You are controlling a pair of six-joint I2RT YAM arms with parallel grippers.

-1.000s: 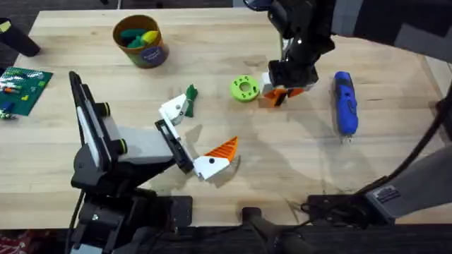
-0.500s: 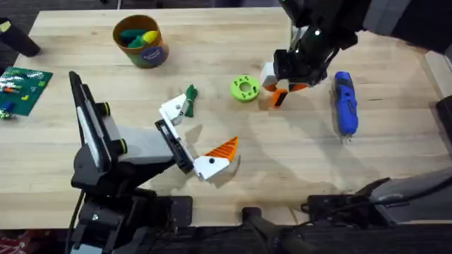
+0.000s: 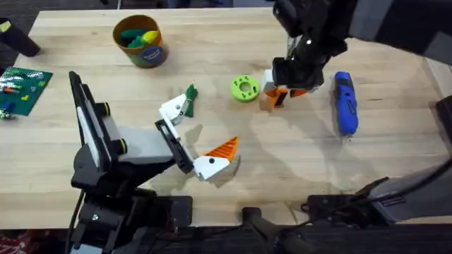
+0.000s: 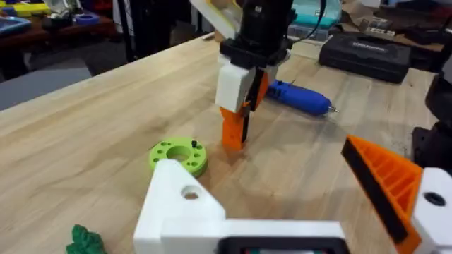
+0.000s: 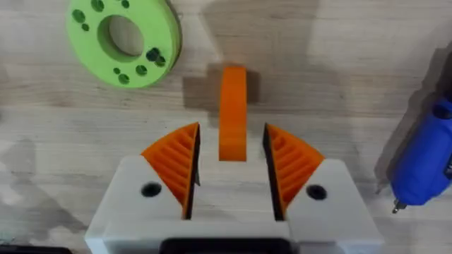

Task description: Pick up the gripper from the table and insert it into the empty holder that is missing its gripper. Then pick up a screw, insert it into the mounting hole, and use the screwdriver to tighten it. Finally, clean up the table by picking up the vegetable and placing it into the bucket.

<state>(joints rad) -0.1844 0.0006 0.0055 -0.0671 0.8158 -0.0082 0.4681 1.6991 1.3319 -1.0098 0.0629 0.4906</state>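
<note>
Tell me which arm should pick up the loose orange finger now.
Right. The right gripper sits directly over the gripper, its pads open either side of it. The left gripper is across the table, lacking one finger.

Overhead looks down; wrist views sit low (both share lime-green disc (image 4: 178, 155)).

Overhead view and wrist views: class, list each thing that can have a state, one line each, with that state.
Right gripper: open, straddling the loose orange gripper.
Loose orange gripper: standing upright on the table, not clamped.
Left gripper: open.
Holder: empty, no finger fitted.
Screwdriver: lying flat.
Vegetable: on the table, outside the bucket.
Bucket: upright, holding toys.
Green disc: lying flat.
</note>
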